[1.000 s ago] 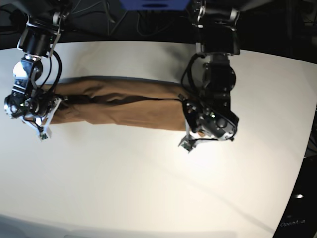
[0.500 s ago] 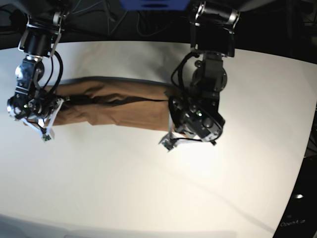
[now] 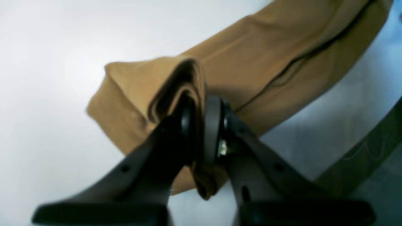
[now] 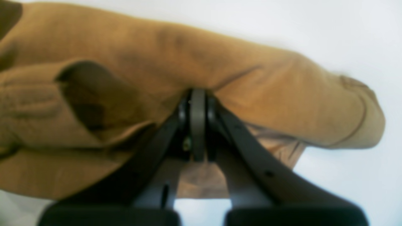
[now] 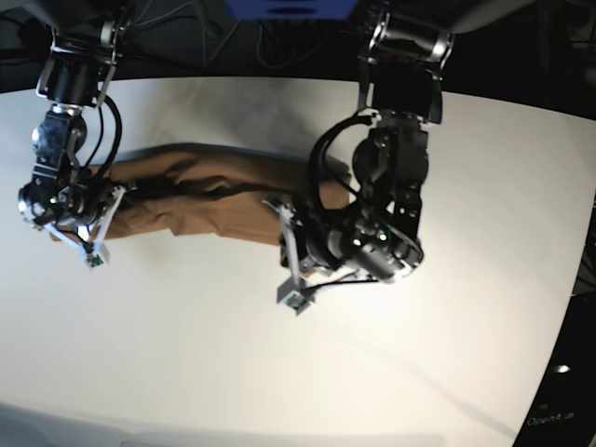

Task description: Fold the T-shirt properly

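White table under it all, both grippers clamped on the T-shirt's ends, left gripper and right gripper risk bunching the slack, wrinkled middle.

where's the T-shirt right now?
In the base view the T-shirt lies as a long folded band across the far left half of the white table, one end pinched by the right gripper, the other by the left gripper.

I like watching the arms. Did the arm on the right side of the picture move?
Yes. The left gripper, shut on the T-shirt, slid leftward across the white table, toward the right gripper.
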Controlling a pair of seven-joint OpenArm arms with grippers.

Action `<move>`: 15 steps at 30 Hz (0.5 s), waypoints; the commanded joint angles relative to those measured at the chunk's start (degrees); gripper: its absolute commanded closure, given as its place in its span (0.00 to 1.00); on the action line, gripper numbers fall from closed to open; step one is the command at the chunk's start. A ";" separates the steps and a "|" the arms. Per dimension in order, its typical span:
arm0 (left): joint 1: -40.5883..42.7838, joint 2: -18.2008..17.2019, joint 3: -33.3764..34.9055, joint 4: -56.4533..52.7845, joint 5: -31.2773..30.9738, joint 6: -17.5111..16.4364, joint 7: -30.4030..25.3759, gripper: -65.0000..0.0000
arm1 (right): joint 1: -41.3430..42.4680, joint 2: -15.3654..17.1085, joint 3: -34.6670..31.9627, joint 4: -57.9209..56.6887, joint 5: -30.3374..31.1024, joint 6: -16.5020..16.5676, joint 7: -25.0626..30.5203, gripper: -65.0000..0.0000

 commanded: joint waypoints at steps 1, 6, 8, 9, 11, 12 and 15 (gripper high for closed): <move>-1.45 0.77 1.95 0.71 -2.07 0.82 -0.86 0.97 | -0.19 -0.62 -0.45 -0.48 0.94 1.04 -1.56 0.99; -1.18 0.77 7.84 0.71 -2.86 6.45 -0.86 0.97 | -0.19 -0.62 -0.45 -0.48 0.94 1.04 -1.56 0.99; -1.27 0.77 8.28 0.01 -2.94 7.68 -0.86 0.97 | -0.11 -0.62 -0.45 -0.48 0.94 1.04 -1.56 0.99; -1.36 0.77 8.37 -0.78 -2.94 7.77 -0.86 0.97 | -0.11 -0.62 -0.45 -0.48 0.94 1.04 -1.56 0.99; -1.45 0.77 8.37 -3.15 -2.94 7.77 -0.86 0.97 | -0.11 -0.62 -0.45 -0.48 0.94 1.04 -1.56 0.99; -1.36 0.77 8.54 -4.65 -2.94 7.77 -0.86 0.97 | -0.11 -0.62 -0.45 -0.48 0.94 1.04 -1.56 0.99; -0.92 0.77 8.63 -9.31 -2.94 7.68 -4.68 0.97 | -0.11 -0.62 -0.45 -0.48 0.94 1.04 -1.56 0.99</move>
